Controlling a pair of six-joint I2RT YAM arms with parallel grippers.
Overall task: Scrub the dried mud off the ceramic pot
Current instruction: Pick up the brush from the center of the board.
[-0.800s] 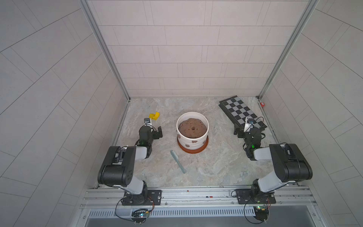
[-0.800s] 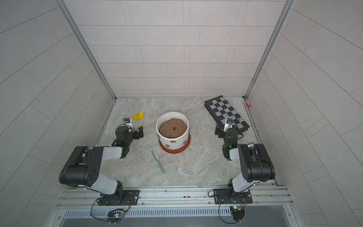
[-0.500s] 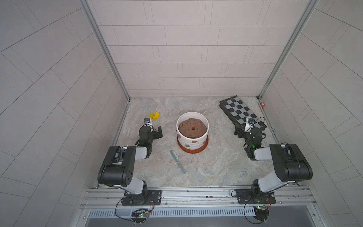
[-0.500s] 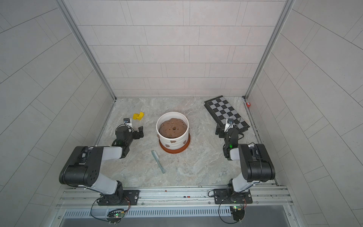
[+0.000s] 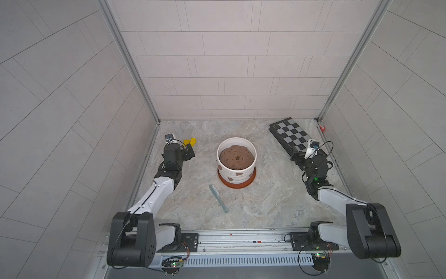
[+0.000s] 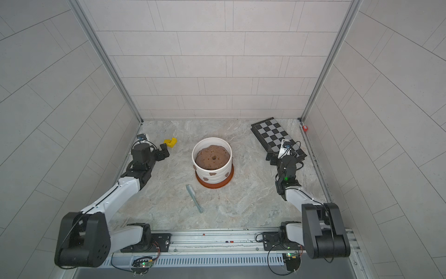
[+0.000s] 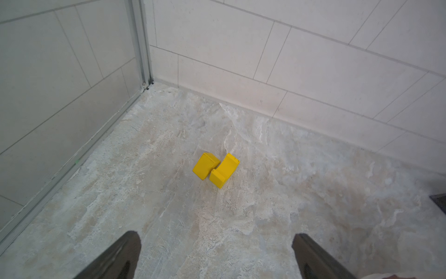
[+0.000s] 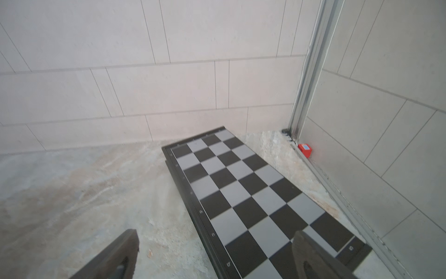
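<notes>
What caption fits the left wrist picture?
Open left gripper above a marbled stone table, facing a small yellow plastic block.

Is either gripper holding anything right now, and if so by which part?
Nothing: the left gripper and right gripper are open and empty; the brush lies free.

ceramic pot (image 5: 228, 172): white, smooth, faintly ribbed wall, soft sheen.
dried mud (image 5: 238, 173): reddish-brown clay-like patches on the pot wall, matt.
saucer (image 5: 237, 186): terracotta orange, matt.
mound (image 5: 229, 159) in the pot: brown, looks rough and crumbly.
brush (image 5: 219, 199): pale teal, looks like plastic, smooth handle.
table (image 5: 265, 198): stone-like marbled surface, matt, a little rough.
wall tiles (image 5: 229, 72): pale grey, smooth, matt.
corner posts (image 5: 130, 62): silver metal, dull.
chessboard (image 5: 288, 134): smooth black and grey squares, slight sheen, dark frame.
yellow block (image 7: 216, 169): looks like plastic, smooth, matt.
</notes>
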